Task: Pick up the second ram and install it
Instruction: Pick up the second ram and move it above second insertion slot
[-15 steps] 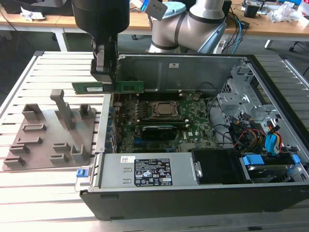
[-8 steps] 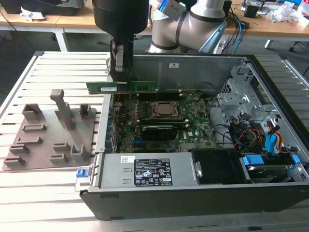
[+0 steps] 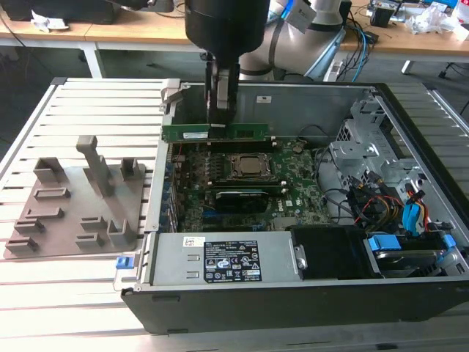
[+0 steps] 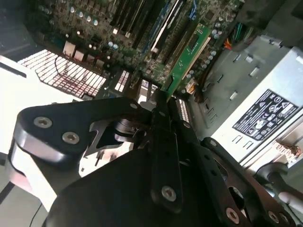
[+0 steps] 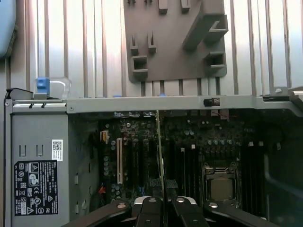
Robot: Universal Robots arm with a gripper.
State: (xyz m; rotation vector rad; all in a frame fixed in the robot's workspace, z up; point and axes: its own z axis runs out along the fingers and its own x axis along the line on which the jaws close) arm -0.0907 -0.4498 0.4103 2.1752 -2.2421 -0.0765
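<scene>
The second ram (image 3: 249,132) is a slim green stick held level and on edge above the rear part of the motherboard (image 3: 297,180), inside the open computer case (image 3: 308,89). My gripper (image 3: 220,119) comes down from above and is shut on the stick a little toward the exterior view's left of its middle. In the second wrist view the green stick (image 4: 189,54) runs out from between my closed fingertips (image 4: 158,100) over the board's slots. The first wrist view has the stick (image 5: 159,151) edge-on as a thin line rising from the gripper (image 5: 163,202), beside the processor socket (image 5: 222,187).
The processor socket (image 3: 249,167) and a black oblong card (image 3: 238,199) sit below the stick. A grey power supply (image 3: 220,264) fills the case's front. Drive cage and cables (image 3: 388,198) crowd the exterior view's right. A grey fixture plate (image 3: 73,209) lies on the slatted table outside.
</scene>
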